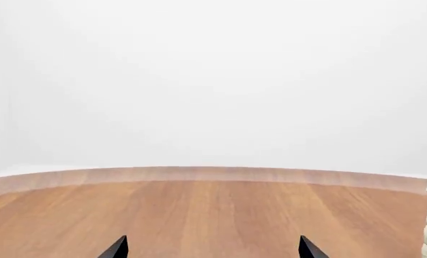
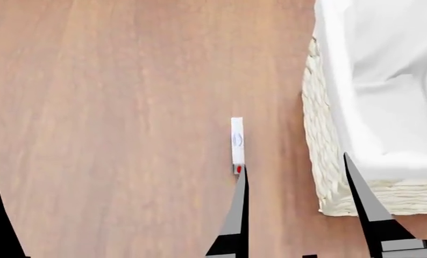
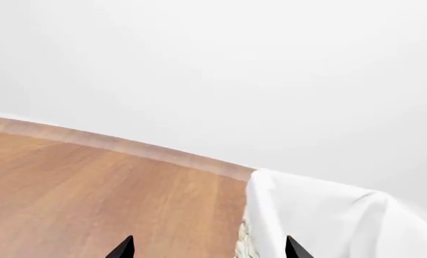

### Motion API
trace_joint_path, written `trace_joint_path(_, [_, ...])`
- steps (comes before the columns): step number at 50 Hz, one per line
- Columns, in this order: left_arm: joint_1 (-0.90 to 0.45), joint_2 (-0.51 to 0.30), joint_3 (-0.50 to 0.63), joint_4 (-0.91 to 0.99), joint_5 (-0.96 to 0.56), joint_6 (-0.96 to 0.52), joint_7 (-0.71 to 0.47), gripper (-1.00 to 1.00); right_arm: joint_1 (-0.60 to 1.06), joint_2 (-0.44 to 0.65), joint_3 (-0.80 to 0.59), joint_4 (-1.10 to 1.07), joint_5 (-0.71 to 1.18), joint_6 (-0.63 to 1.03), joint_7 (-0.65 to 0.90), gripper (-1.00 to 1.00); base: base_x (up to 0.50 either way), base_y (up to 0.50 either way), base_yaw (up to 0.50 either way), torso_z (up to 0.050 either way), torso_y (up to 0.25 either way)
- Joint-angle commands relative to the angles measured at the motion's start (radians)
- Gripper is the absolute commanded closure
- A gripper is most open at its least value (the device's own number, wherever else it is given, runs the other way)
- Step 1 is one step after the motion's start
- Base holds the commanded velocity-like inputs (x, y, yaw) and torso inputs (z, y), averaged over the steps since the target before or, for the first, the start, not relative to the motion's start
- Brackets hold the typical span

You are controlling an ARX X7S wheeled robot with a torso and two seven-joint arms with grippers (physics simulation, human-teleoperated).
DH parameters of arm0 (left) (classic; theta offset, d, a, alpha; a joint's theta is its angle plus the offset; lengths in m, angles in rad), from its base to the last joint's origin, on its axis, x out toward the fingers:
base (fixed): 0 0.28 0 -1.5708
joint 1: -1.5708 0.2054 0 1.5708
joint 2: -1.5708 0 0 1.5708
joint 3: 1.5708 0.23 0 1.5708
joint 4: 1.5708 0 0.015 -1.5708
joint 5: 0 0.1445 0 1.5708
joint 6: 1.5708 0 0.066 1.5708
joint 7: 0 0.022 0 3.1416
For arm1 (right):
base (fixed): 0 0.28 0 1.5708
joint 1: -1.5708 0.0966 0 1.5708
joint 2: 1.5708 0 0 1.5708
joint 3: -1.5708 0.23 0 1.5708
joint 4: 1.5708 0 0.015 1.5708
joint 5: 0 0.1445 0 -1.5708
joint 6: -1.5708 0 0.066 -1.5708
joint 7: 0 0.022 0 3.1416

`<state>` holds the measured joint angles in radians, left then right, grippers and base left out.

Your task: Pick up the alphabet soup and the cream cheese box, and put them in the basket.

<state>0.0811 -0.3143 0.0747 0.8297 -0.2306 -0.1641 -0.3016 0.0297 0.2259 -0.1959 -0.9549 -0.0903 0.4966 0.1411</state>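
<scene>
i see the cream cheese box point(image 2: 237, 144) on its thin edge on the wood, a narrow white strip with a faint blue oval and a red mark at its near end. the basket point(image 2: 321, 161), cream wicker with a white liner, sits just beside it on the right.

A bare wooden tabletop point(image 2: 113, 107) with lengthwise grain fills the head view, running beneath and ahead of both grippers to a pale front edge seen in the wrist views, and beyond that edge stands a plain white wall point(image 1: 213, 80).
</scene>
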Motion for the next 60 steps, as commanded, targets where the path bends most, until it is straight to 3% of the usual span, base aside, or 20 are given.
trace_joint_path(1, [0.003, -0.005, 0.003, -0.006, -0.003, 0.014, -0.005, -1.00, -0.008, 0.008, -0.006, 0.015, 0.003, -0.019, 0.013, -1.00, 0.00, 0.00, 0.00, 0.000, -0.068])
trace_joint_path(17, [0.003, -0.010, 0.000, -0.008, -0.021, 0.024, -0.015, -1.00, 0.004, 0.008, 0.006, 0.005, 0.039, 0.006, 0.016, -1.00, 0.00, 0.00, -0.03, 0.000, -0.002])
trace_joint_path(60, [0.011, -0.029, 0.010, -0.012, -0.031, 0.041, -0.034, -1.00, 0.007, 0.030, -0.001, -0.021, 0.053, 0.030, 0.048, -1.00, 0.00, 0.00, -0.28, 0.000, 0.000])
